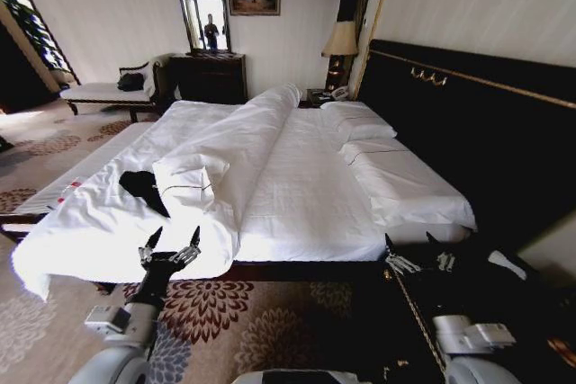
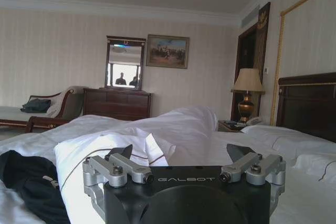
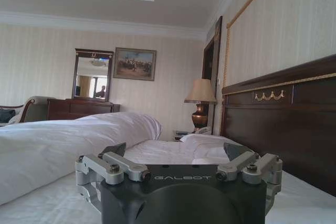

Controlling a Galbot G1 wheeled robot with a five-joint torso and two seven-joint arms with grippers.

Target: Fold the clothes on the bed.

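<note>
Lying crumpled at left of the head frame: black T-shirt (image 1: 144,188) on the bed (image 1: 306,195). Hovering below it, spread: left gripper (image 1: 169,245). Risking snagging duvet (image 1: 193,173) alongside. Idling lower right, spread: right gripper (image 1: 419,254).

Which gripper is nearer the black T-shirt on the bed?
Left. The left gripper hovers open just short of the black T-shirt; the right gripper is open far across, near the headboard.

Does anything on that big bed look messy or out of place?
Yes. The white duvet is heaped in a long ridge down the bed instead of lying flat, and a black T-shirt lies crumpled by its folded-back corner near the foot. Both grippers hover open, the left gripper nearest the shirt.
</note>
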